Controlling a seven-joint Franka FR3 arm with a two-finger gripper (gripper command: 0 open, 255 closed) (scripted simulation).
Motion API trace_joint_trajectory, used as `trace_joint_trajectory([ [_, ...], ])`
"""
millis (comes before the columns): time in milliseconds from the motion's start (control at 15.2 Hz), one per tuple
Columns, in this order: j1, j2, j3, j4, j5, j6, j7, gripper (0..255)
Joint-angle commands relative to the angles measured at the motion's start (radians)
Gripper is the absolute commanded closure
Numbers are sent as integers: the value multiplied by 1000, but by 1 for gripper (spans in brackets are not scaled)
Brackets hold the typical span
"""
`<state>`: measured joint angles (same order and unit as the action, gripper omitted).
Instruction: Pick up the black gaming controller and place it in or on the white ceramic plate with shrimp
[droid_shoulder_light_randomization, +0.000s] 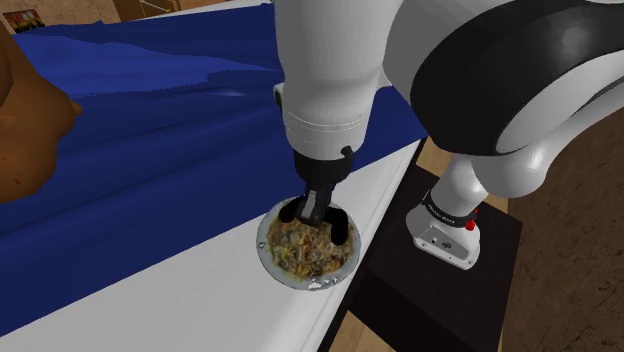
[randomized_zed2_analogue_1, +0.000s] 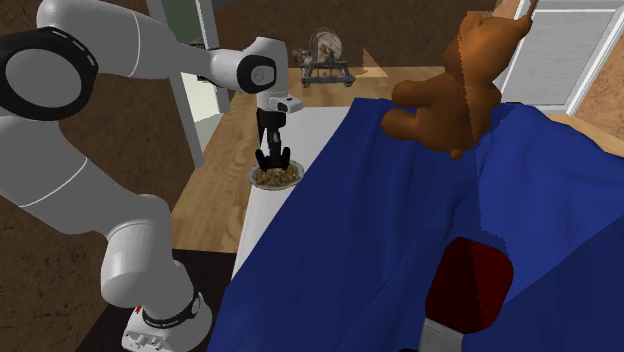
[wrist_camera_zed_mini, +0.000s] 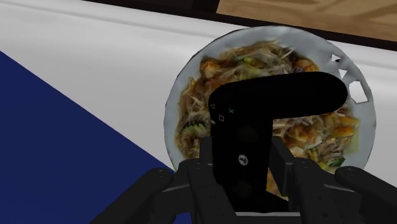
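The black gaming controller (wrist_camera_zed_mini: 273, 95) is clasped between my black fingers (wrist_camera_zed_mini: 282, 159), and my gripper (wrist_camera_zed_mini: 242, 156) is shut on its middle. It hangs just over the white plate (wrist_camera_zed_mini: 362, 121), which is heaped with noodles and shrimp. In the shoulder view my gripper (droid_shoulder_light_randomization: 315, 208) points straight down at the plate (droid_shoulder_light_randomization: 268, 250), and the controller's dark grips (droid_shoulder_light_randomization: 342, 226) show low over the food; whether they touch it I cannot tell. The plate sits on the white surface near its edge. The second exterior view shows the gripper (randomized_zed2_analogue_1: 270, 155) over the plate (randomized_zed2_analogue_1: 276, 178).
A blue blanket (droid_shoulder_light_randomization: 150, 130) covers the surface beside the plate. A brown teddy bear (randomized_zed2_analogue_1: 450, 90) sits on it farther off, and a dark red paddle-like thing with a light grey handle lies on the blue. My dark stand (droid_shoulder_light_randomization: 430, 290) is right beside the white edge, with wooden floor around.
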<state>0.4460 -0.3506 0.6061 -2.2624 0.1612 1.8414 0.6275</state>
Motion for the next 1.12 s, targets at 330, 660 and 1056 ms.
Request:
trace_joint_trajectory([
  [330,0,8,4,-16,-2,23,3,255],
  [660,0,9,4,-16,-2,24,3,0],
  [1056,-4,3,-8,81,-8,-78,4,0],
])
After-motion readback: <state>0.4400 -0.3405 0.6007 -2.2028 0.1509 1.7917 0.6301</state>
